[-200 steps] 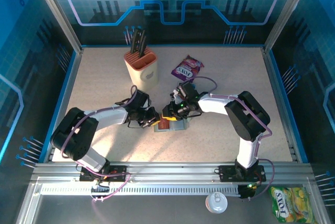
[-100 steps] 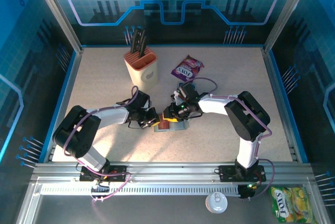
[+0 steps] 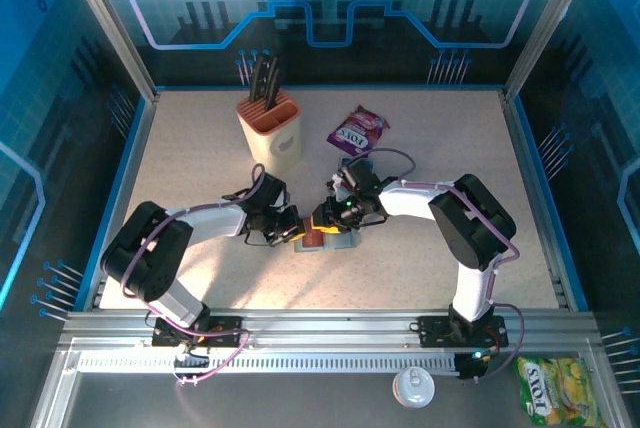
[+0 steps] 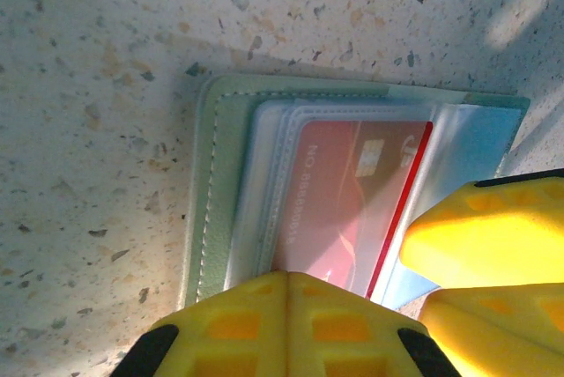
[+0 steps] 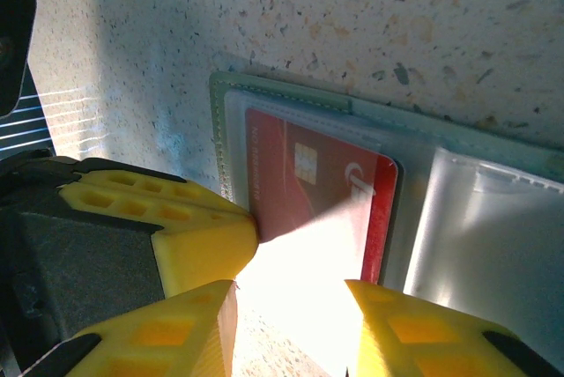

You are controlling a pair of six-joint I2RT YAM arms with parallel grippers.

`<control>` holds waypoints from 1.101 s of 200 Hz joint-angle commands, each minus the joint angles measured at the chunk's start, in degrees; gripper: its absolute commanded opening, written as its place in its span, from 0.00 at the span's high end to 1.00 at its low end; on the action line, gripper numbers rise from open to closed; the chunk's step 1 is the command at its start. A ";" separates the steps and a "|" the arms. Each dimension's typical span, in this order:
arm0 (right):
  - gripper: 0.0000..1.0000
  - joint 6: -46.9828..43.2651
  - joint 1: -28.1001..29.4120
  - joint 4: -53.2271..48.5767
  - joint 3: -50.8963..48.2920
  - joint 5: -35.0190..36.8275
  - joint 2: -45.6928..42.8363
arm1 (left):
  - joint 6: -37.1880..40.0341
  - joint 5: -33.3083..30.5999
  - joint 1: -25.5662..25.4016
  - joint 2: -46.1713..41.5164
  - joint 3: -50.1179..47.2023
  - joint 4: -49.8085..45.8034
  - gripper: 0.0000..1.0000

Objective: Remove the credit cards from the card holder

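The left pincer (image 3: 291,230) reaches in low over the speckled table (image 3: 200,168), its yellow fingers (image 4: 238,324) pressed flat together with no gap between them (up close, the join is only a thin line). Well beyond this pincer, towards the back of the table, a beige and orange knife block (image 3: 272,133) stands upright with dark handles sticking out of its top. Straight ahead of the closed tips lies the card holder (image 4: 211,183), spread open and flat on the table, its clear sleeves facing up. A red credit card (image 4: 348,192) sits inside one sleeve, chip side up. The card's near end passes out of sight under the left pincer's tips, and whether they press on it or merely hang over it I cannot tell. The right pincer (image 3: 325,220) comes at the same holder from the other side, tip to tip with the left one. Its two fingers (image 5: 423,337) stand apart with a bright glare in the gap, one to each side of the card's near end and gripping nothing. In its wrist view the left pincer's closed tip meets the card's near corner, just to the left of that gap. A clear sleeve to the right of this pincer's fingers looks pale and blank. Beyond the right pincer, apart from the holder, a purple snack packet (image 3: 357,130) lies flat on the table.
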 commanded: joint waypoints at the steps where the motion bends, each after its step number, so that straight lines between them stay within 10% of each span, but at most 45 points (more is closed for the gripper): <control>1: 0.63 -0.93 0.57 -1.16 -0.25 0.33 0.97 | 0.65 -1.13 0.39 1.19 -1.40 -1.73 0.93; 220: 0.75 -0.27 1.02 1.01 -0.68 -1.27 2.10 | 0.55 -0.96 0.39 1.79 -1.47 -0.70 0.92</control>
